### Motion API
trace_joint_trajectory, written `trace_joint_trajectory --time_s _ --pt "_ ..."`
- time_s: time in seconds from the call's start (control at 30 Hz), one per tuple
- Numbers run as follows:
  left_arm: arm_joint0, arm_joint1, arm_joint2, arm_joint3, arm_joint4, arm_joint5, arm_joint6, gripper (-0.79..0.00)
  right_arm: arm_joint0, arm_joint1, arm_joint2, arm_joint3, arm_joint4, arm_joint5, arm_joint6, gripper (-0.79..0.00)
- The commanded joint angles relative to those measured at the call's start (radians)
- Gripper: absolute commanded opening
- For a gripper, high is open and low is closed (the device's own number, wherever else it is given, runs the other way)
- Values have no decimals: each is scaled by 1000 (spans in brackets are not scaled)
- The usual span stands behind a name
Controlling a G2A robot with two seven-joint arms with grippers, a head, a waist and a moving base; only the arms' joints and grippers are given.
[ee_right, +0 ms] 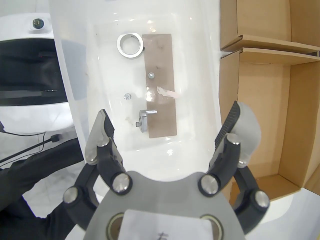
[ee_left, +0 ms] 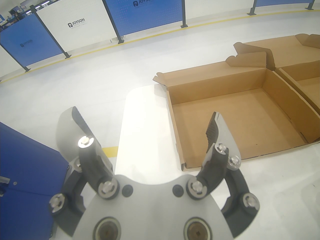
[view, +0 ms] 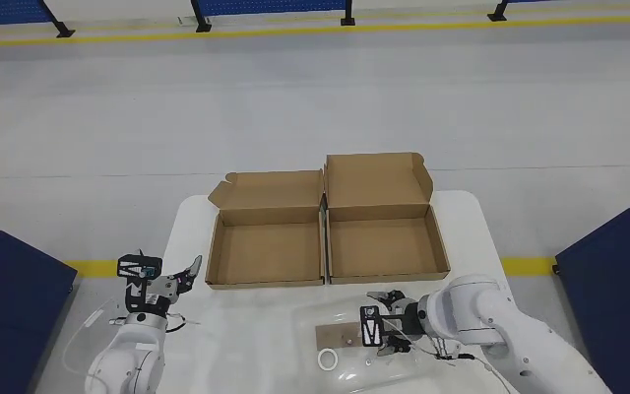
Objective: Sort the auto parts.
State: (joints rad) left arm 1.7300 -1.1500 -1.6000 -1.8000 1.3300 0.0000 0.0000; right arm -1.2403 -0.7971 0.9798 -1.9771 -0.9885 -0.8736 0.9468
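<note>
Hovering over the clear tray [ee_right: 65, 81] at the near right of the table [view: 251, 330], the right gripper [ee_right: 169, 108] has its fingers spread wide and holds nothing. At the near left, the left gripper [ee_left: 145, 112] is likewise apart and empty, well away from the parts. All the parts lie loose on the tray floor: a metal ring [ee_right: 120, 47] nearest the robot, two small bolts [ee_right: 151, 75] in the middle beside and on a brown card strip [ee_right: 160, 56], and a small metal block [ee_right: 143, 124] with a pin, closest to the right fingertips. They look stiff and hard, probably light, and likely to skid on the smooth plastic. The block seems best taken across its flat sides. The ring could be pinched across its rim or through its hole, while the bolts are tiny and may roll away from the pads. Farther off, two open cardboard boxes, the left box [view: 266, 254] and the right box [view: 386, 246], sit side by side touching, with nothing in them yet.
</note>
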Motion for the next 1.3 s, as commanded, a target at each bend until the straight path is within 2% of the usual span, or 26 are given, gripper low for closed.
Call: trace_joint_trajectory --time_s 0.0,0.17,0.5,0.63,0.8,1.03,1.27 --pt "0 0 0 0 0 0 0 0 59 22 -64 16 33 21 21 0" --pt "0 0 0 0 0 0 0 0 256 79 -278 49 181 78 79 0" --pt "0 0 0 0 0 0 0 0 255 79 -284 48 167 85 85 0" --pt "0 0 0 0 0 0 0 0 288 82 -371 23 96 163 162 0" --pt "0 0 0 0 0 0 0 0 432 91 -540 28 131 209 209 0" --pt "0 0 0 0 0 0 0 0 678 82 -810 62 289 251 251 0" --pt "0 0 0 0 0 0 0 0 685 75 -810 73 316 251 251 0"
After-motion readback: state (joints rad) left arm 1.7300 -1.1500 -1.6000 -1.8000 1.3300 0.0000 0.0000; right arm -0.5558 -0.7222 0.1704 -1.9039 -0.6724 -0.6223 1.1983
